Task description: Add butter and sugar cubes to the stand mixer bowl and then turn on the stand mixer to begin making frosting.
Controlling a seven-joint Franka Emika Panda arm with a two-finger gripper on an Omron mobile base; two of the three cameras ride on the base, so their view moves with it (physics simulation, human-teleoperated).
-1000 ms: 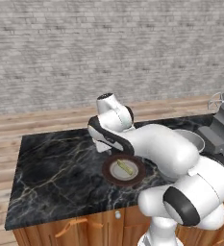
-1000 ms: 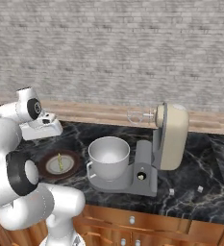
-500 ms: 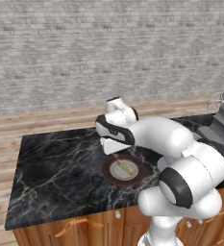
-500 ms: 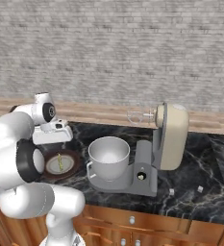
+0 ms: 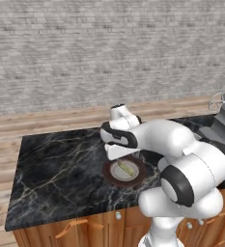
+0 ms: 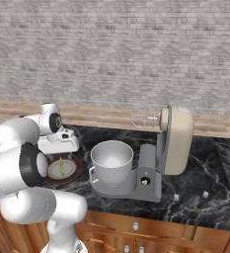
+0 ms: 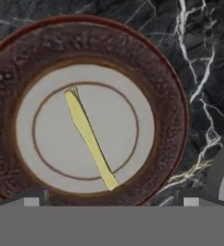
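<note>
Since one second ago the arm has swung toward the stand mixer (image 6: 166,148) side, bringing the pincer (image 5: 123,150) above the plate (image 7: 166,96). Stand mixer bowl (image 6: 111,160) stands well apart from the pincer, empty. Butter (image 7: 89,137) lies on the plate, directly below. Pincer holds nothing; it is open. Next: descend.
</note>
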